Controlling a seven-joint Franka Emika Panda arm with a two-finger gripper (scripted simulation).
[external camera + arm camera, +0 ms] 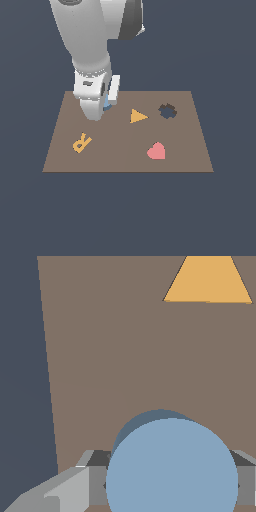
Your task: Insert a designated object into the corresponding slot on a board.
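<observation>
The blue disc [171, 466] sits between the gripper's [106, 106] grey fingers [65, 491], which flank it on both sides in the wrist view; the jaws appear to be pinching it by its rim, though the contact itself is not clearly shown. In the exterior view only a sliver of blue shows beside the white finger, low over the far part of the brown board [125, 160], toward the exterior view's left. The plain round slot cannot be made out in either picture; the darker blue curve behind the disc in the wrist view may be the disc's side or its shadow, and I cannot tell whether a hole lies under it. So the pick looks done, while the seating in the slot cannot be confirmed. Around it lie an orange triangle [138, 117] just toward the exterior view's right, the dark gear-toothed hole [168, 111] beyond that, a pink heart [156, 151] nearer the camera, and an orange letter-shaped piece [81, 142] reading roughly as a tilted "R", the only writing visible.
</observation>
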